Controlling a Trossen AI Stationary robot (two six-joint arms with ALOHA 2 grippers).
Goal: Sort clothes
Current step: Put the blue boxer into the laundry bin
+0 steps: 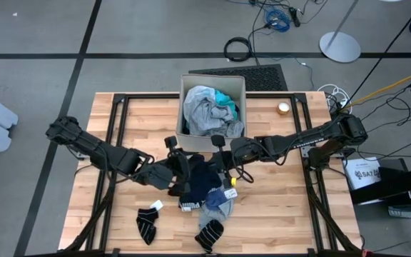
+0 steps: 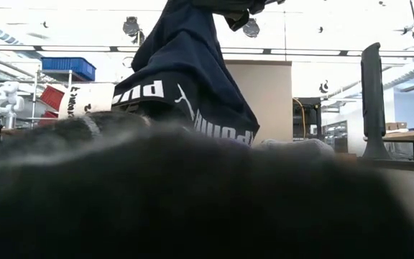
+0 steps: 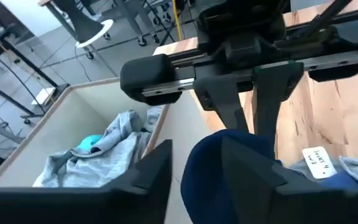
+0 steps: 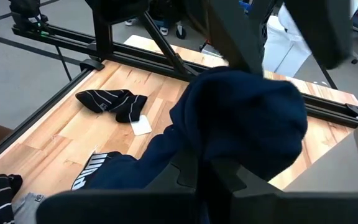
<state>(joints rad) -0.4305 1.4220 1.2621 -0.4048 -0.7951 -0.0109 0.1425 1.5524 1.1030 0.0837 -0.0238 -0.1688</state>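
The right gripper (image 1: 220,143) is clamped shut on a bunched fold of the navy garment (image 1: 202,180), holding it up off the worktop (image 1: 277,214) just in front of the beige box (image 1: 212,84), which sits at the middle of the far edge. The rest of the fabric hangs down, its white-lettered waistband dangling clear in the low view. The left gripper (image 1: 171,146) sits right beside it with its fingers parted, not gripping the cloth.

From where I stand, this looks like a handover into a drop. The thing to get right is height: the tail should clear the box's near wall before the arm travels, or it will drag and snag on the rim. The left arm ought to back away first so the two don't tangle.

A grey top (image 1: 204,111) and a turquoise shirt (image 1: 223,98) already lie in the box. Two striped socks (image 1: 147,223) wait near the worktop's front edge.
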